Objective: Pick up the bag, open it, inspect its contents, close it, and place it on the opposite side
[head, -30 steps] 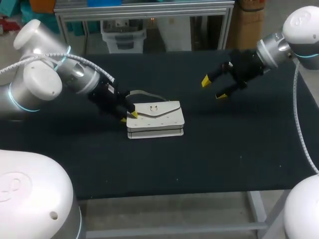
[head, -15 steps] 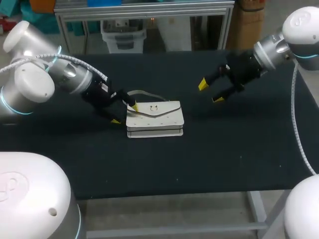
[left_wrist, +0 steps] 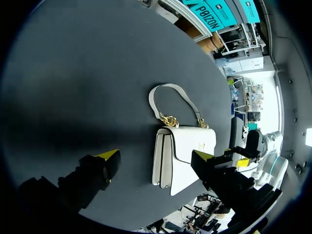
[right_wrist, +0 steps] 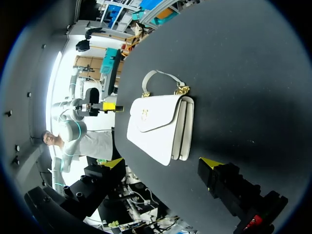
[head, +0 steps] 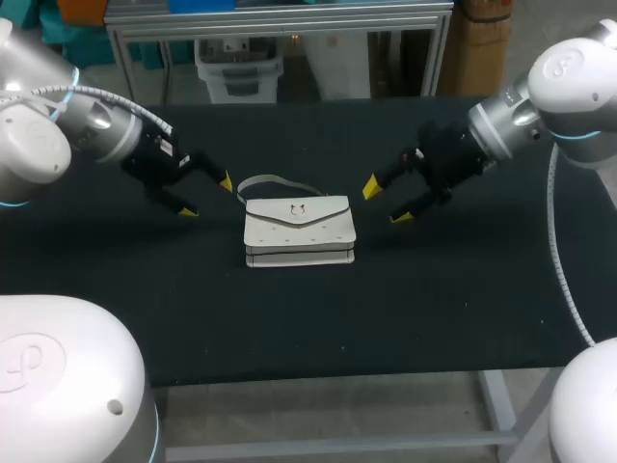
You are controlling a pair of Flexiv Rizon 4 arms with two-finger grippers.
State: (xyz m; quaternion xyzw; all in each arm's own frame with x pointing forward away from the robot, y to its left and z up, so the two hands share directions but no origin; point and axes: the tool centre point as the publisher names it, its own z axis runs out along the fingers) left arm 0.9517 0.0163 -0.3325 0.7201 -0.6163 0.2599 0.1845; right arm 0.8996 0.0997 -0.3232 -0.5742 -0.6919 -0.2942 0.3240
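A white handbag with a gold clasp lies flat in the middle of the black table, flap closed, its strap curled behind it. My left gripper hangs open just left of the bag, touching nothing. My right gripper hangs open just right of it, also empty. In the left wrist view the bag lies ahead of the left gripper, strap off to one side. In the right wrist view the bag lies ahead of the right gripper, and the left gripper's yellow tip shows beyond it.
The black table carries nothing but the bag. Open tabletop lies in front of the bag and out to both sides. Both arms come in low from the table's left and right ends.
My left gripper opened at the bag's left end, let go of it and drew back to the left. My right gripper came leftward and lower, nearer the bag. The bag stayed put.
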